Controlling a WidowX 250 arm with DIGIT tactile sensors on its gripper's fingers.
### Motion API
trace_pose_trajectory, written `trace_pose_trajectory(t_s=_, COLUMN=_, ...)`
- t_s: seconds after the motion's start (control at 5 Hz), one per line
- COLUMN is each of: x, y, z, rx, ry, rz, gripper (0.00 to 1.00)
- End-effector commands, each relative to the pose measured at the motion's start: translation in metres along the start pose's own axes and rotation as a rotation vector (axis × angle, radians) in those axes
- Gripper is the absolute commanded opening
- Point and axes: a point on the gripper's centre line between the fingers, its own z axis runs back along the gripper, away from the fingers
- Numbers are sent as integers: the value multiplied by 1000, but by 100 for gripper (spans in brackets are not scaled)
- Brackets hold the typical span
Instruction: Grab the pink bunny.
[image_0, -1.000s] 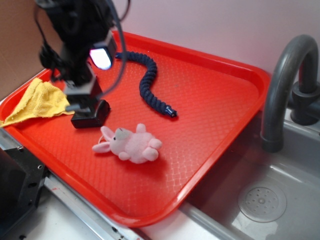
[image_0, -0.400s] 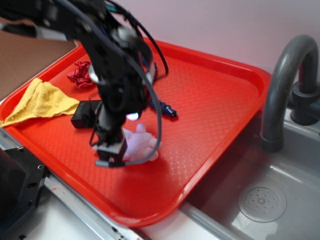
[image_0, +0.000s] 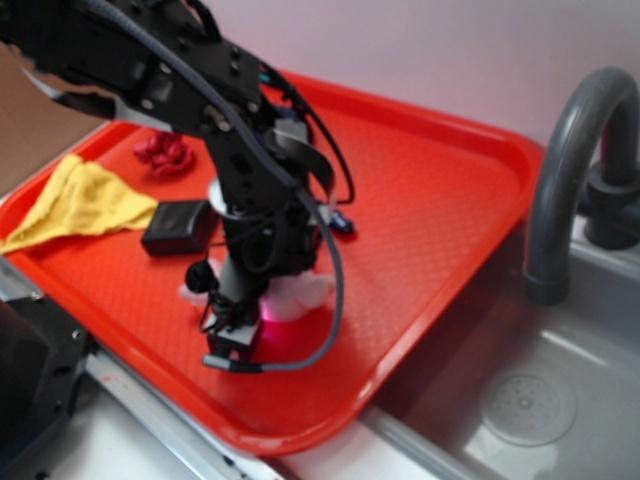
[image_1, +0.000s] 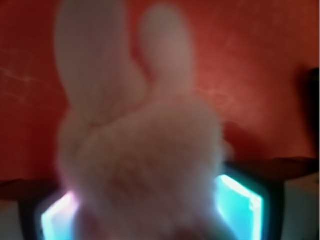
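Down over the pink bunny (image_0: 300, 292) near the red tray (image_0: 440, 200)'s front rim with the gripper (image_0: 262, 300); fingers still spread wide, arm hiding them outside, blur at the wrist. Close behind: black box (image_0: 175, 226), yellow cloth (image_0: 85, 200), red scrunchie (image_0: 165, 152), navy rope end (image_0: 340, 222); bare tray rightward, faucet (image_0: 570, 170) beyond. Wrist only: bunny (image_1: 140, 160) filling the frame, ears up, between two glowing fingers (image_1: 245, 200).

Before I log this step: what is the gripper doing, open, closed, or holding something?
Gripper: down around the pink bunny; whether the jaws have closed on it cannot be told.
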Motion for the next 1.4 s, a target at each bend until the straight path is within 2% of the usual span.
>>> trace_pose_trajectory(t_s=0.0, x=0, y=-6, z=1, rx=41, ry=-12, rz=13, gripper=0)
trace_pose_trajectory(t_s=0.2, x=-8, y=0, z=21, rx=64, ry=-39, rz=81, gripper=0)
trace_pose_trajectory(t_s=0.4, x=-28, y=16, z=67, rx=90, ry=-49, rz=240, gripper=0)
trace_pose_trajectory(t_s=0.6, x=-53, y=31, z=110, rx=-121, ry=-51, rz=478, gripper=0)
trace_pose_trajectory(t_s=0.8, x=-80, y=35, z=139, rx=-148, ry=-135, rz=727, gripper=0)
trace_pose_trajectory(t_s=1.0, x=-111, y=34, z=170, rx=-137, ry=-202, rz=978, gripper=0)
trace_pose_trajectory(t_s=1.2, x=-124, y=33, z=186, rx=-97, ry=-272, rz=1104, gripper=0)
